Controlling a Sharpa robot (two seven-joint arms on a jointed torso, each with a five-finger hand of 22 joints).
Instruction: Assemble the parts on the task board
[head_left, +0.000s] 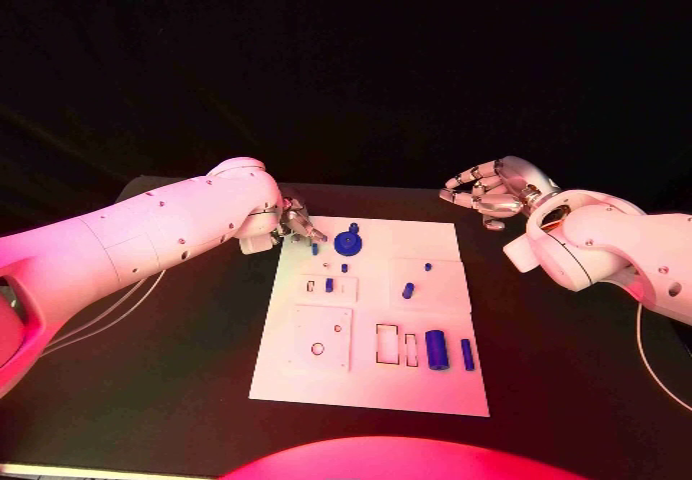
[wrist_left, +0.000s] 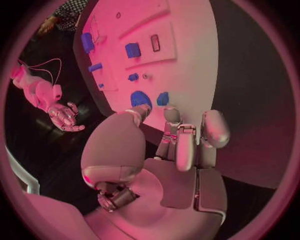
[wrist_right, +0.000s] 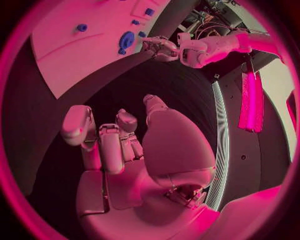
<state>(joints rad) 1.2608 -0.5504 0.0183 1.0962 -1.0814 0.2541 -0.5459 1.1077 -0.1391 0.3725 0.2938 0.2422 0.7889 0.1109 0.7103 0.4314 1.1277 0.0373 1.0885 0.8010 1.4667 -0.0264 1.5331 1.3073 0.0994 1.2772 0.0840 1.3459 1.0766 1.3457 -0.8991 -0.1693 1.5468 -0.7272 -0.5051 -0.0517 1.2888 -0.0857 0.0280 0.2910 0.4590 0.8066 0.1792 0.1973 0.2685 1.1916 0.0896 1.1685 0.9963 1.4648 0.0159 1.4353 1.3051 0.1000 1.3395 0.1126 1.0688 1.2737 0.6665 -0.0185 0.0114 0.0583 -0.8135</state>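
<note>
My left hand (head_left: 293, 222) sits at the upper left corner of the task board (head_left: 433, 390), left of centre in the head view, its fingers drawn together and pointing down toward the plate's far edge; whether it pinches anything there I cannot tell, since my fingertips (wrist_left: 170, 114) hide the spot in my left wrist view, where they hang just before a small blue piece (wrist_left: 162, 98) at the board's edge. Just beside that hand, toward the picture's right, a round blue disc (head_left: 348, 241) lies on the white plate, with a small blue peg (head_left: 343, 267) below it. My right hand (head_left: 493, 190) hovers in the upper right of the head view, off the board over the black table (head_left: 144, 400), well apart from the parts, its fingers curled loosely and apart, holding nothing. The board itself lies in the middle of the frame, long side running toward me. A short blue piece (head_left: 329, 285) stands in a raised white block at centre left, another blue piece (head_left: 408, 291) rests on the block to its right, and in the lower right of the plate a thick blue cylinder (head_left: 436, 349) and a thinner blue rod (head_left: 467, 354) lie side by side, next to two empty rectangular slots (head_left: 388, 343). A square white block with a round hole (head_left: 320, 337) sits at lower left.
</note>
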